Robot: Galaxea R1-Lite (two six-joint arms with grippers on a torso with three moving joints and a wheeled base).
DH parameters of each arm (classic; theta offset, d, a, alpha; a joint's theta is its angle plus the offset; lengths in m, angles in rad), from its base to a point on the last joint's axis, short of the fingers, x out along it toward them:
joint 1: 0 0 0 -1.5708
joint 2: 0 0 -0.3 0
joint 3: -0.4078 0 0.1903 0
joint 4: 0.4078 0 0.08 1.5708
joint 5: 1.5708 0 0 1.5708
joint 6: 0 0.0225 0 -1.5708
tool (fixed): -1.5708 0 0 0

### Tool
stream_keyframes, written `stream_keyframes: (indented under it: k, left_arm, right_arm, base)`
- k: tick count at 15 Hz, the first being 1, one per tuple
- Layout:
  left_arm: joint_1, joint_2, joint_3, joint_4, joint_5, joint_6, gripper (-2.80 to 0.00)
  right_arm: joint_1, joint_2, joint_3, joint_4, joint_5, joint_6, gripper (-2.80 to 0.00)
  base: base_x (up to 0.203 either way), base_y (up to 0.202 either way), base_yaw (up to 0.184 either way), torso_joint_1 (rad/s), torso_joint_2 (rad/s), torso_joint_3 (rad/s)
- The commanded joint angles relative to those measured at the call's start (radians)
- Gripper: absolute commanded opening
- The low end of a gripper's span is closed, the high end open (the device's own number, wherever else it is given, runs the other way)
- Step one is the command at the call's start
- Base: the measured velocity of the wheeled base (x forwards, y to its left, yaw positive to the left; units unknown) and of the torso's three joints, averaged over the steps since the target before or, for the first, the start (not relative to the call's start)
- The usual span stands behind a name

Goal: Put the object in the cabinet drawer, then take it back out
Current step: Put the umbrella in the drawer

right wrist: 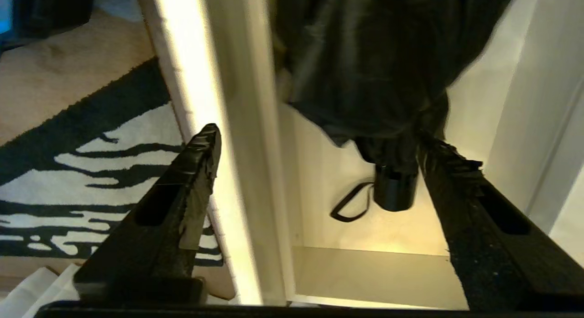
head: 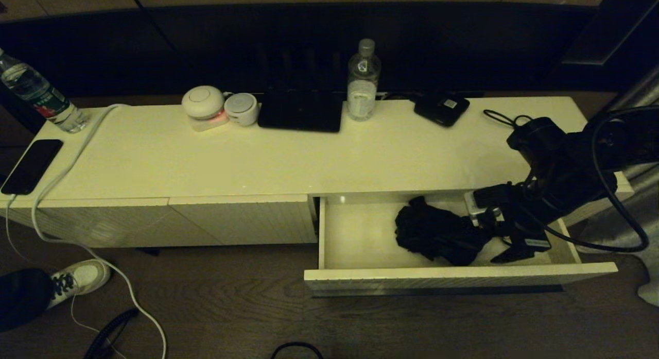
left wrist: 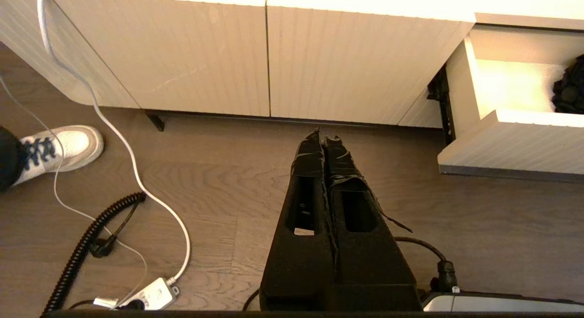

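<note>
The right gripper (right wrist: 319,149) has its jaws spread wide and released, over the cabinet drawer's (head: 458,279) inside at its right end. The black fabric bundle (head: 435,233) lies inside the open drawer, just beside them. The left gripper (left wrist: 325,138) hangs clenched over the floor.

Open drawer (head: 329,235): bare floor at nine o'clock of the black bundle (head: 437,235); the right claw (head: 507,240) crowds three o'clock, behind the front panel.
</note>
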State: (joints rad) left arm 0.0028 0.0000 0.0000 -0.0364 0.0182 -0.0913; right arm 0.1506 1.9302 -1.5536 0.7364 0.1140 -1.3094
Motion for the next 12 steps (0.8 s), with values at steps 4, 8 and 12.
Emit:
stream_keyframes:
  k: [4,8,12]
  left_arm:
    - [0.000,-0.002,0.000,0.000,0.000,-0.001,-2.80]
    - [0.000,-0.002,0.000,0.000,0.000,-0.001,-2.80]
    - [0.000,-0.002,0.000,0.000,0.000,-0.001,-2.80]
  right_arm:
    - [-0.015,0.073,-0.031,0.005,0.003,-0.007,0.00]
    - [-0.026,0.098,-0.074,0.006,0.003,-0.007,0.00]
    - [-0.027,0.134,-0.098,0.005,0.009,-0.005,0.00]
  base:
    - [0.000,0.000,0.000,0.000,0.00,0.000]
    - [0.000,0.000,0.000,0.000,0.00,0.000]
    - [0.000,0.000,0.000,0.000,0.00,0.000]
